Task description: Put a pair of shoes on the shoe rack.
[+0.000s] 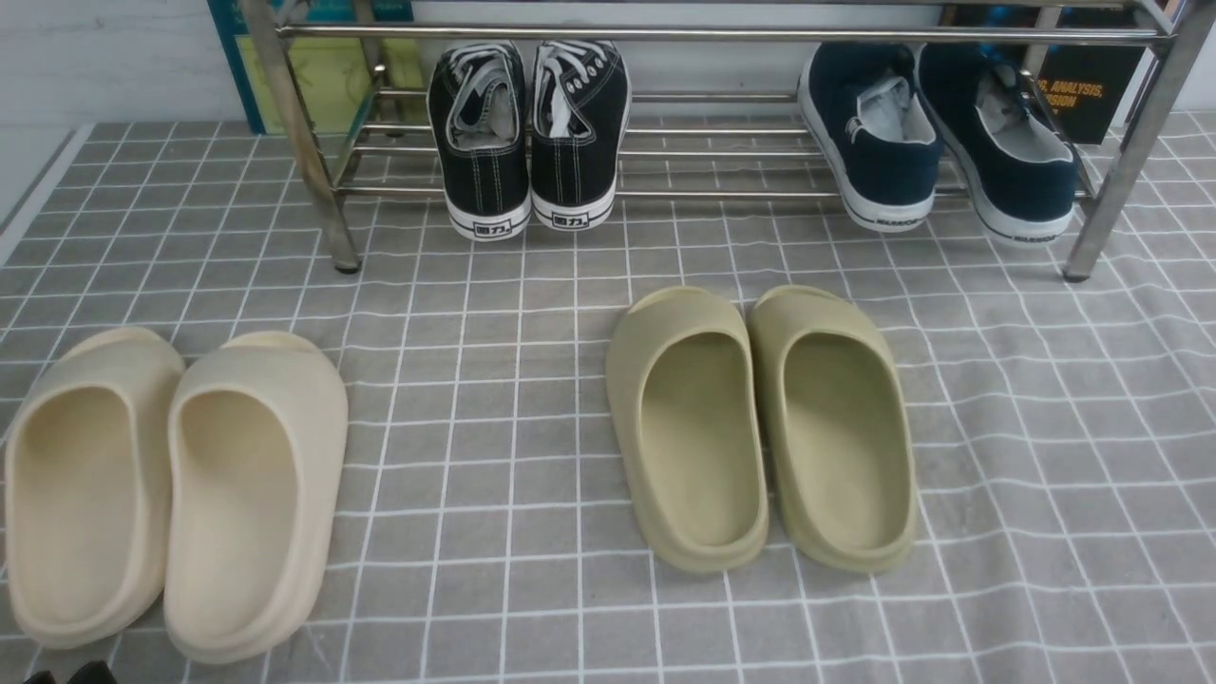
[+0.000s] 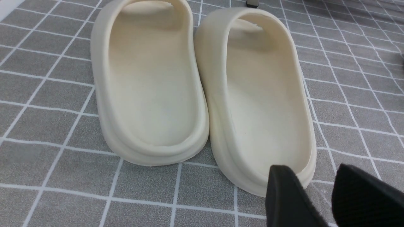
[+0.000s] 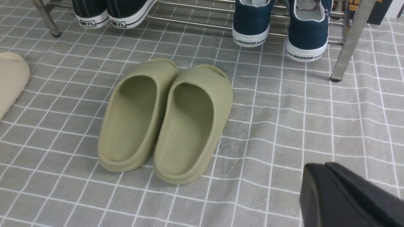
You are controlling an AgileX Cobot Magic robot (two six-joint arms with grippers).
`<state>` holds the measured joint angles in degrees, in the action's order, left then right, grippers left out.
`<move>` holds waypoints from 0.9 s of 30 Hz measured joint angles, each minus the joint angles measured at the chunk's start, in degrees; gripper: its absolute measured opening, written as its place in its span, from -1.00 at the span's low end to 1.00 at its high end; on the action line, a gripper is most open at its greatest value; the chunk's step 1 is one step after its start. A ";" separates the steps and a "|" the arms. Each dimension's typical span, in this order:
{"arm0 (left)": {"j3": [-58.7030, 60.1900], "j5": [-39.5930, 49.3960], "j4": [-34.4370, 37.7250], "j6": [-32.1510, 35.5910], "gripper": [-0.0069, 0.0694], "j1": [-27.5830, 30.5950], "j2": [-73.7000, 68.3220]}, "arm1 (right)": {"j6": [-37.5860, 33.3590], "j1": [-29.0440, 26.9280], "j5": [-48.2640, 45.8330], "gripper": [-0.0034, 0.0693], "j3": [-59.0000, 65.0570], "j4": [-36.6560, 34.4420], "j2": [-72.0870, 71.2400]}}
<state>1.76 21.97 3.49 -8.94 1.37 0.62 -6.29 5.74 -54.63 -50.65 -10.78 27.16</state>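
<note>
- Left gripper [image 2: 318, 192]: two black fingers [image 2: 285, 195] parted with a clear strip of cloth showing between them, nothing held; the nearer finger overlapping the heel rim of one cream foam slide [image 2: 258, 97] in the left wrist view, contact impossible to judge.
- Right gripper [image 3: 344, 195]: only one dark mass at the corner of the right wrist view, no gap visible between the fingers; closed and empty, touching nothing, hanging above the grey checked cloth [image 3: 284, 126].
- Both grippers cut off by the edges of their wrist views; fingertips only partly shown, arms out of frame. Only a small dark scrap at the bottom left corner of the front view, too little to identify.
- Navy slip-on sneakers [image 1: 940, 142]: side by side on the lower bars at the right end of the steel shoe rack [image 1: 722, 36], heels toward the robot, toes hidden behind the top rail; white heel soles overhanging the front bar.
- Black lace-up sneakers [image 1: 527, 133]: on the same shelf, further left, well apart from the navy pair.
- Olive foam slides [image 1: 760, 427]: on the cloth in front of the rack, touching each other.
- Cream pair at front left, just beside the left gripper; both slides wholly inside the frame in the front view.
- Rack top and rear cut off; dark box with orange lettering [image 1: 1083, 90] behind the right leg, text only partly legible.
</note>
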 joint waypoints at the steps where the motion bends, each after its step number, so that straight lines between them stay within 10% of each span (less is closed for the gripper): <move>1: 0.00 0.00 0.00 0.00 -0.19 0.00 0.00 | 0.00 0.00 0.07 -0.83 0.00 0.52 -0.04; 19: 0.00 0.00 0.00 0.00 -0.19 0.00 0.00 | 8.90 -0.23 47.26 -0.92 42.03 13.08 -23.81; 27: 0.00 0.04 0.00 0.00 -0.19 0.00 0.00 | 17.44 -7.27 44.33 -0.92 52.15 13.88 -27.73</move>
<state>1.76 22.02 3.49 -8.94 1.37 0.62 11.15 -1.53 -10.31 1.50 3.10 -0.57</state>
